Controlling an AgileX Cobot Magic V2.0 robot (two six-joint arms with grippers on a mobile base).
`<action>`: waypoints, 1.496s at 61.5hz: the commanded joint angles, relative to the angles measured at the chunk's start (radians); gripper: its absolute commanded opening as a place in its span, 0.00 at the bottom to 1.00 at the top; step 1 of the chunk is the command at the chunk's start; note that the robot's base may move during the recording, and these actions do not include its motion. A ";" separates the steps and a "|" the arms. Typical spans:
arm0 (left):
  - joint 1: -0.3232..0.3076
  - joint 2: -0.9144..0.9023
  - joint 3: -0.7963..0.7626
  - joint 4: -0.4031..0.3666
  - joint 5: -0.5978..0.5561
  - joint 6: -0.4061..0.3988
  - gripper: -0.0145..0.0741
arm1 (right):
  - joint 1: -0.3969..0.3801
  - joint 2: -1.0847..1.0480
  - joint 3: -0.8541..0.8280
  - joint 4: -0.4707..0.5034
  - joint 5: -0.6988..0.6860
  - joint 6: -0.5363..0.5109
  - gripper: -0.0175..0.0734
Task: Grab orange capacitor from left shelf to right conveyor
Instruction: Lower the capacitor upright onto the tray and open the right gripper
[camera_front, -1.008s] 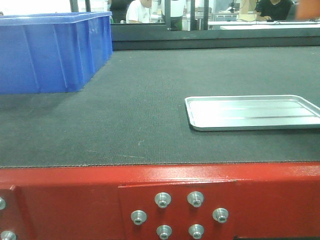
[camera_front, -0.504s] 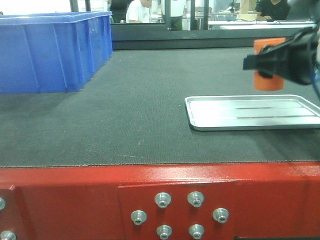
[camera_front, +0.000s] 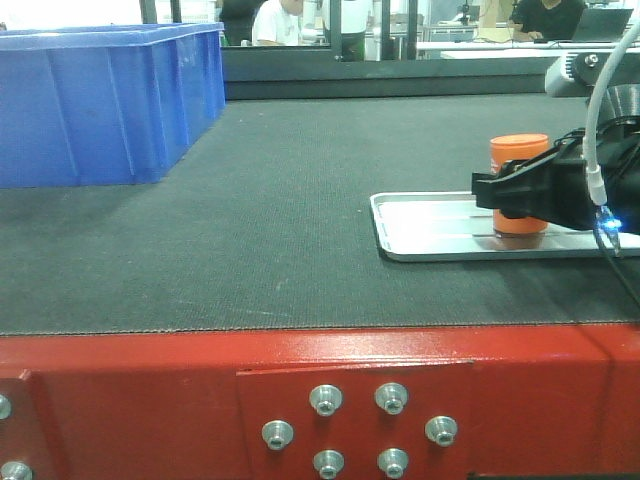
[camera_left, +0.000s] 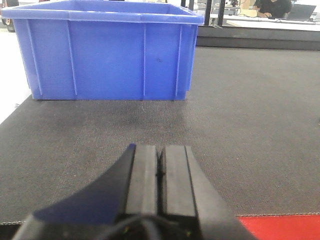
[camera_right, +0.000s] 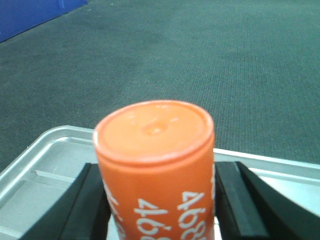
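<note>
The orange capacitor (camera_front: 519, 155) stands upright in my right gripper (camera_front: 512, 196), whose black fingers (camera_right: 84, 202) press on both of its sides. White digits run along the side of the orange capacitor (camera_right: 156, 150). Its base is down at the level of a shallow silver tray (camera_front: 420, 235) lying on the right conveyor's dark belt (camera_front: 280, 220); I cannot tell whether it touches. My left gripper (camera_left: 160, 161) hovers low over the belt with its jaws pressed together and nothing between them. The left shelf is out of view.
A large blue plastic bin (camera_front: 100, 100) stands on the belt at the back left, directly ahead of the left gripper as the blue plastic bin (camera_left: 107, 50). The conveyor's red frame (camera_front: 150, 400) with silver bolts runs along the near edge. People sit at desks beyond.
My right gripper came into view from the right carrying the capacitor, then dropped lower and shifted slightly left, down to the silver tray.
</note>
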 joint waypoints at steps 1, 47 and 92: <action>-0.004 -0.012 -0.005 -0.002 -0.091 -0.001 0.02 | -0.005 -0.034 -0.019 -0.007 -0.068 -0.011 0.36; -0.004 -0.012 -0.005 -0.002 -0.091 -0.001 0.02 | -0.005 -0.409 0.029 -0.007 0.356 -0.010 0.88; -0.004 -0.012 -0.005 -0.002 -0.091 -0.001 0.02 | -0.004 -1.172 0.029 -0.007 1.175 0.130 0.25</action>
